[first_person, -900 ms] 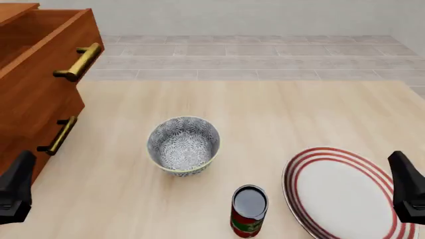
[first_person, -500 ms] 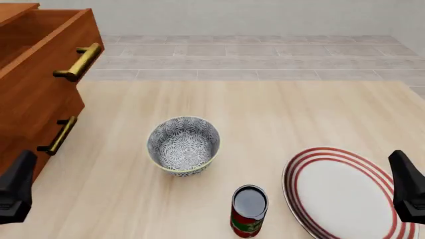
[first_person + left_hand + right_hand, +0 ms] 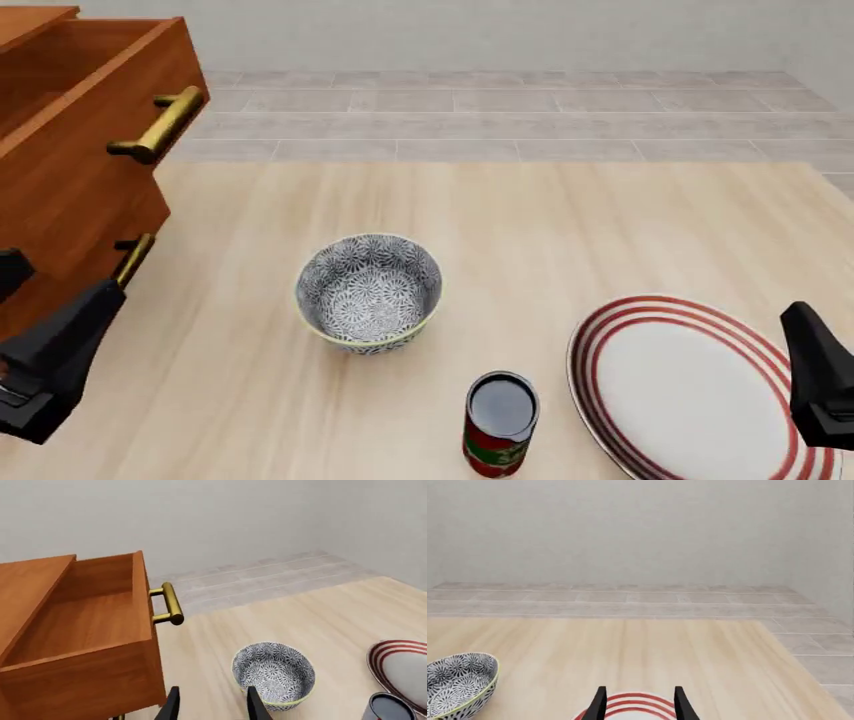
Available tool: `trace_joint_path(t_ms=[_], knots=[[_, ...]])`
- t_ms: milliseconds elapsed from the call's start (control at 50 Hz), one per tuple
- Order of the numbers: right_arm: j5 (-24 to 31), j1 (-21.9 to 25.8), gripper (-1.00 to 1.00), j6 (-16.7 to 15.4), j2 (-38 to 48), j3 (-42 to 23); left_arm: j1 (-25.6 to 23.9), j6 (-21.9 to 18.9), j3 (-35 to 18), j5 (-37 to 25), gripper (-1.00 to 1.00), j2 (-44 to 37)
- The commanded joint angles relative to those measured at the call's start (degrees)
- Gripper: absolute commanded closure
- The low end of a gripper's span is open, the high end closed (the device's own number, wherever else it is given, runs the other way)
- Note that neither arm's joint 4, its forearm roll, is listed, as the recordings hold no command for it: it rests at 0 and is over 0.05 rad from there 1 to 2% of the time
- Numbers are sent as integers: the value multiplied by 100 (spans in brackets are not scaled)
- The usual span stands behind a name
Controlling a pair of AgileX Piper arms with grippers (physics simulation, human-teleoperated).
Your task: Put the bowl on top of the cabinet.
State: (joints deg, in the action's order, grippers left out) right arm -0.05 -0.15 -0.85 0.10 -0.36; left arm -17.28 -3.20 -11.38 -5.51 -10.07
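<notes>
Left gripper has moved up and inward toward the bowl; right gripper unchanged. Both have fingers apart, holding nothing. Cabinet sits at the table's far-left corner, top drawer pulled out. Bowl stands upright mid-table, right of the left gripper, well apart. Likely rigid, glazed, slippery: pinch the rim wall. Soup can and red-ringed plate toward the near-right edge.

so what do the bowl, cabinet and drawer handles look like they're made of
Bowl: likely glazed ceramic, with a fine blue-and-white floral print and pale rim. Cabinet: reddish-brown wood with visible grain and a satin look. Handles: brass-like metal, golden with a soft sheen.
</notes>
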Motion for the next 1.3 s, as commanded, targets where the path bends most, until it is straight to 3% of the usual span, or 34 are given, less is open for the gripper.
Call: trace_joint_path(t_ms=[20, 340, 440, 640, 720, 920, 1100, 1140, 1300], knots=[[1, -18, -100, -45, -3, -4, -712, -82, -364, -126, -100, -460], [-3, -42, -100, -87, 1, 9, -1074, -75, -584, 666, -100, -1620], [0, -30, -100, -117, 7, 9, -1115, -112, -664, 1041, -100, -2328], [-7, -25, -100, -149, 5, 11, -821, -356, -960, 1476, -100, -3524], [-6, -26, -100, -155, 1, 10, -863, -178, -1120, 1654, -100, -4090], [-18, -33, -100, -123, -3, 2, -810, -331, -1285, 2008, -100, -4665], [-55, -22, -100, -79, -8, -12, -774, -279, -1593, 2164, -100, -5267], [-57, -23, -100, -79, -8, -23, -834, 23, -1748, 2096, -100, -5545], [-72, -26, -100, -58, -8, -13, -700, -21, -1774, 2382, -100, -5929]])
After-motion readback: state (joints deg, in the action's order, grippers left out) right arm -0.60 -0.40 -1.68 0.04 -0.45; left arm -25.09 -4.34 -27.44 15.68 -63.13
